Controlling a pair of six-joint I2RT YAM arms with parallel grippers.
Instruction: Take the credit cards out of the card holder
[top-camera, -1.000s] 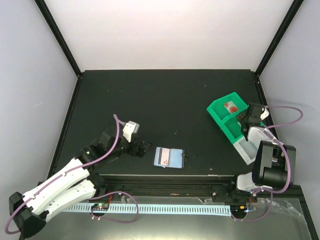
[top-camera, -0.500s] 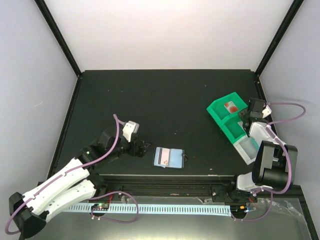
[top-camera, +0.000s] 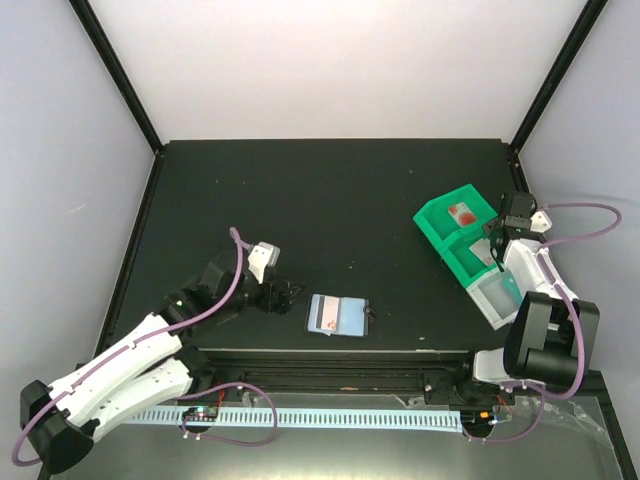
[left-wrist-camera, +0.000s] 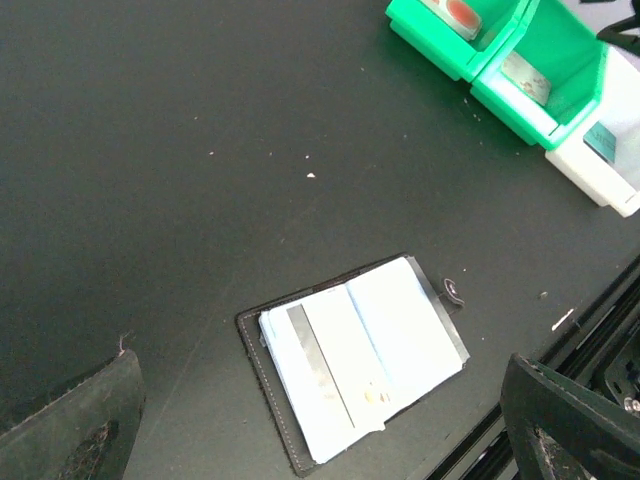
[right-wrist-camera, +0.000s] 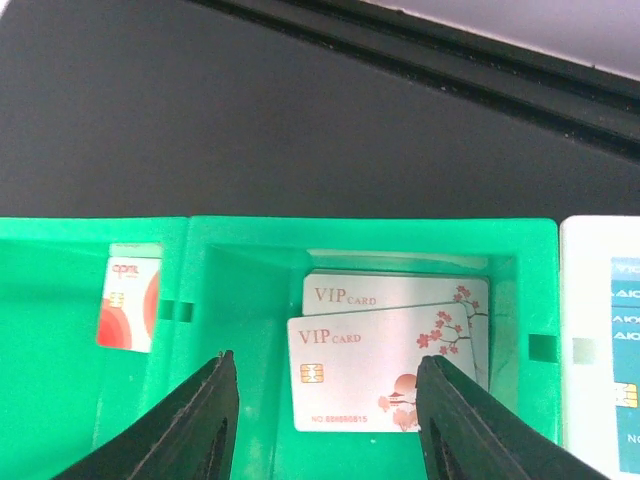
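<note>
Card holder (top-camera: 352, 317): lies open, pale lining up, near the front edge of the black table (top-camera: 300, 200).
Credit cards: 1 striped card (left-wrist-camera: 322, 367) shows on the Card holder's left half; 2 VIP cards (right-wrist-camera: 385, 365), 1 red-marked card (right-wrist-camera: 128, 298) and 1 teal-marked card (right-wrist-camera: 625, 360) sit in the tray (top-camera: 440, 215) wells right of the Card holder.
Left gripper (top-camera: 285, 295): fingers wide apart, empty, just left of the Card holder.
Right gripper (right-wrist-camera: 325, 420): fingers apart, gripping nothing, above the 2 VIP cards.

- Matte black rectangular table (top-camera: 330, 190) fills the centre.
- Plain pale walls (top-camera: 340, 60) at 9, 12 and 3 o'clock.
- Thin black frame bars (top-camera: 113, 70) at 10 and 2 o'clock.
</note>
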